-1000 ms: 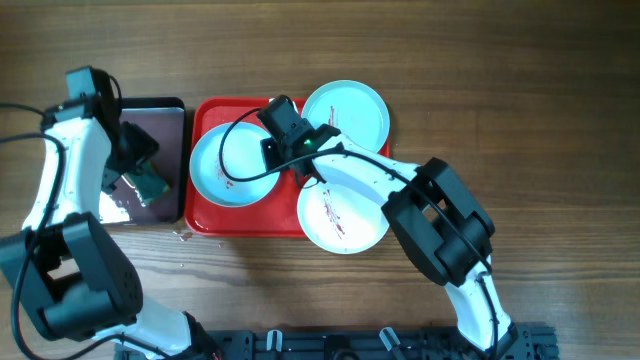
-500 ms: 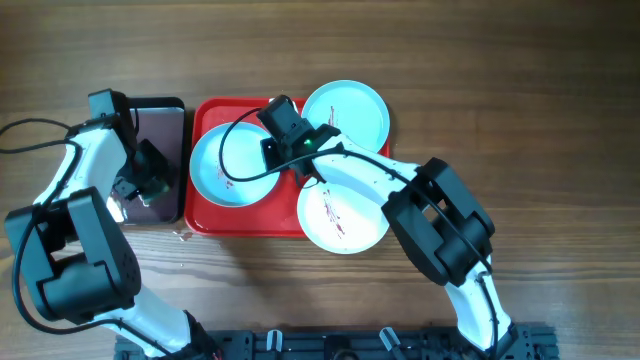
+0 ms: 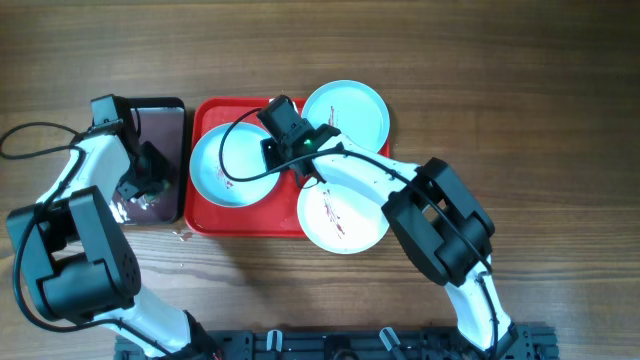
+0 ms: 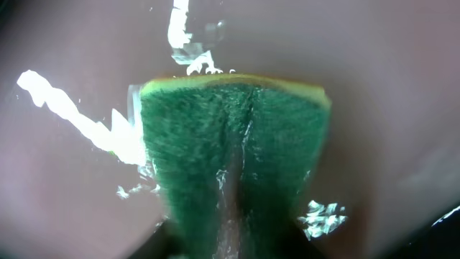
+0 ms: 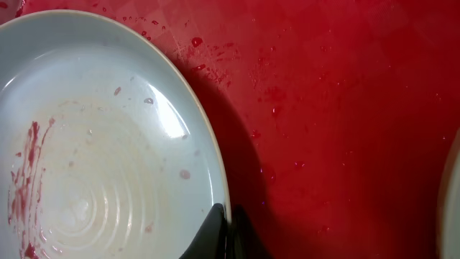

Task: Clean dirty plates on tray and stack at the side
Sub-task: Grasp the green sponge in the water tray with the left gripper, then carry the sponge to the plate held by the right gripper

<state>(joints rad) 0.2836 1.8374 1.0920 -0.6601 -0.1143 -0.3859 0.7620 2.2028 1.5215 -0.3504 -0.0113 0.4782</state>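
A pale turquoise plate (image 3: pixel 228 165) with dark red smears lies at the left of the red tray (image 3: pixel 282 215). My right gripper (image 3: pixel 274 160) is shut on its right rim; in the right wrist view the black fingertips (image 5: pixel 215 223) pinch the plate (image 5: pixel 108 158) edge over the tray (image 5: pixel 345 108). A second turquoise plate (image 3: pixel 346 112) overlaps the tray's far right corner. A white smeared plate (image 3: pixel 343 215) overlaps its near right edge. My left gripper (image 3: pixel 150 185) is down in the black tray (image 3: pixel 160 112), shut on a green sponge (image 4: pixel 230 144) that creases down its middle.
The black tray's brownish inside (image 4: pixel 388 86) is wet, with white foam flecks around the sponge. A black cable loops from the right wrist across the left turquoise plate. Bare wooden table surrounds both trays.
My left gripper has come down onto the green sponge in the black tray and closed on it. The right arm and the plates have not moved.
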